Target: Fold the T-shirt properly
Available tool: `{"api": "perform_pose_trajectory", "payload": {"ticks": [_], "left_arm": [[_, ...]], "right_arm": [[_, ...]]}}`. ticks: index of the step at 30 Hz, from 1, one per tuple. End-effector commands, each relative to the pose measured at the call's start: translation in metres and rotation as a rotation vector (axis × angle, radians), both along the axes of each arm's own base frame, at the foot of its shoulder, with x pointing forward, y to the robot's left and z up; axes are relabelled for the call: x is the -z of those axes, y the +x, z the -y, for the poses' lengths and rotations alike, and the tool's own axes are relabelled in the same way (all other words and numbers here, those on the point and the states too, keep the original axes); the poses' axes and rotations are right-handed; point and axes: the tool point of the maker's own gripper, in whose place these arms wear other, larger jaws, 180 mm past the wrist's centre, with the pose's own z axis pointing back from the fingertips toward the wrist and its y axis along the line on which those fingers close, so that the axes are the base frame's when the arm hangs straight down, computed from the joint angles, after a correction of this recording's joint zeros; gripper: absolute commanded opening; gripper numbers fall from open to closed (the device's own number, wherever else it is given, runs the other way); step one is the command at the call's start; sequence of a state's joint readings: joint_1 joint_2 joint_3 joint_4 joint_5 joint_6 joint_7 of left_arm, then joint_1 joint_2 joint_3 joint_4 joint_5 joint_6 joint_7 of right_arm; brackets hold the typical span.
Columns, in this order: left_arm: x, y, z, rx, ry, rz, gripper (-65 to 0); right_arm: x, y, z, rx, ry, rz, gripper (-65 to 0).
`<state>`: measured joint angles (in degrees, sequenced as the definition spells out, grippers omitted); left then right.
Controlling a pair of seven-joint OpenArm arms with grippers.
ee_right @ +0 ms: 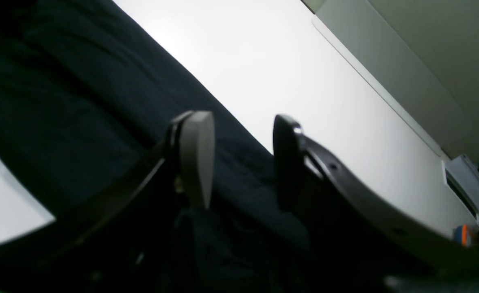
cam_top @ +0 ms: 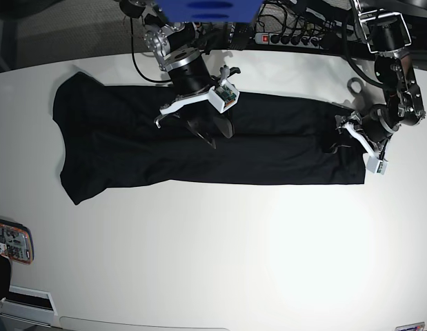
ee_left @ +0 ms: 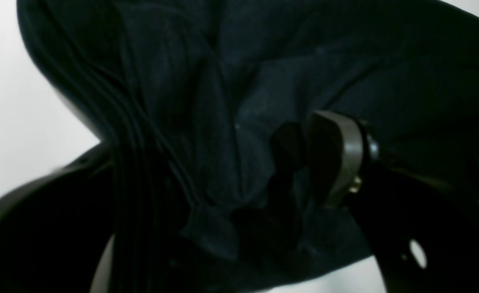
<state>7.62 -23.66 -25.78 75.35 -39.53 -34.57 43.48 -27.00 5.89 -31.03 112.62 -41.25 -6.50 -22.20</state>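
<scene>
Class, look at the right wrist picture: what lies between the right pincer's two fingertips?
Black cloth of the T-shirt and some white table top lie behind the gap in the right pincer; the right wrist view shows the fingers parted, nothing pinched between them.

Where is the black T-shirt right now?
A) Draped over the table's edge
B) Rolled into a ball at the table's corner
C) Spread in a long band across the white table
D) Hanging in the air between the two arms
C: in the base view the T-shirt lies flat in a long band on the table, with the right gripper over its middle and the left gripper at one end.
</scene>
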Motion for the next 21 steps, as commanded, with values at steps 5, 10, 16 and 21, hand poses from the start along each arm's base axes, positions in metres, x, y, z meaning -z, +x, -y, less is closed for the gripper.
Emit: {"api": "perform_pose_trajectory", "payload": {"ticks": [5,10,16,21], "left_arm": [[0.006,-0.006,-0.005,0.019,0.038,-0.055,-39.0],[-0.001,0.007,-0.004,0.014,0.037,-0.027,-65.0],[-0.02,0.036,-0.002,0.01,0.034,0.04,-65.0],[-0.025,0.05,-0.025,-0.017,0.053,0.037,-65.0]], "right_arm": [[-0.022,-0.006,-0.027,0.005,0.085,0.037,-42.3],[-0.022,-0.006,-0.027,0.005,0.085,0.037,-42.5],[-0.023,-0.005,-0.027,0.007,0.086,0.038,-42.2],[-0.029,0.005,-0.016,0.072,0.095,0.075,-42.0]]}}
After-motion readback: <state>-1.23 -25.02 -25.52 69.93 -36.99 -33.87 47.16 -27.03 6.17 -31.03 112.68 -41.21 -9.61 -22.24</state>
